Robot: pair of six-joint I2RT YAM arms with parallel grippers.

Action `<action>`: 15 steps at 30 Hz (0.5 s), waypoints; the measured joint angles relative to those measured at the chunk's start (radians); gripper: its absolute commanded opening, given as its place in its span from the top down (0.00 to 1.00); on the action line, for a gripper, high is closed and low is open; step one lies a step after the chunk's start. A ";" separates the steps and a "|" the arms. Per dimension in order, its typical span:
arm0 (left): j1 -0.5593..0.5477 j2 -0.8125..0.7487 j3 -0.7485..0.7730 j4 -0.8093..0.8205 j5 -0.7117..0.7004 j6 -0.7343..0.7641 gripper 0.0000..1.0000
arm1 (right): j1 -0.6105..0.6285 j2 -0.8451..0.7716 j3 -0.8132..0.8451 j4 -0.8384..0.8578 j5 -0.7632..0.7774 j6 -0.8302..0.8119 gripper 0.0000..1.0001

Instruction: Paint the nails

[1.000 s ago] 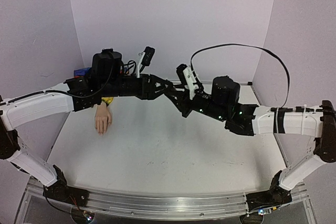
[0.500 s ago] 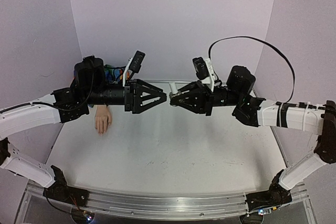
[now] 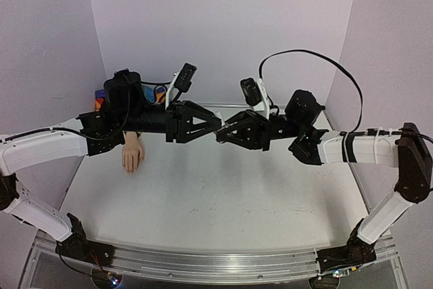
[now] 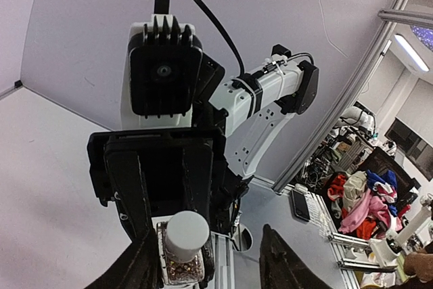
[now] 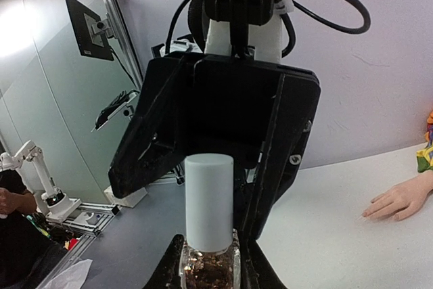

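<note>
A small glass bottle (image 5: 208, 270) with a white cap (image 5: 210, 197) is held above the table, and my right gripper (image 5: 210, 267) is shut on its glass body. My left gripper (image 4: 208, 238) faces it from the other side, open, its fingers (image 4: 281, 265) standing either side of the cap (image 4: 186, 233) with a gap on one side. In the top view the two grippers meet tip to tip, left gripper (image 3: 215, 122) and right gripper (image 3: 220, 135). The pale mannequin hand (image 3: 132, 155) lies flat at the back left; its nails (image 5: 371, 213) point to the front.
The white table (image 3: 216, 194) is walled on three sides. Colourful items (image 3: 101, 97) sit in the back-left corner behind my left arm. The right arm's black cable (image 3: 304, 52) loops high above it. A striped sleeve edge (image 5: 426, 152) shows beside the mannequin hand.
The two grippers have closed the gap between them. The left jaws, wide half a second ago, have narrowed and now stand around the bottle's cap. The right gripper still holds the bottle.
</note>
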 measured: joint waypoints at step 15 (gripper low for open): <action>0.011 0.052 0.027 0.007 -0.056 0.037 1.00 | 0.000 0.016 0.000 -0.023 0.042 -0.026 1.00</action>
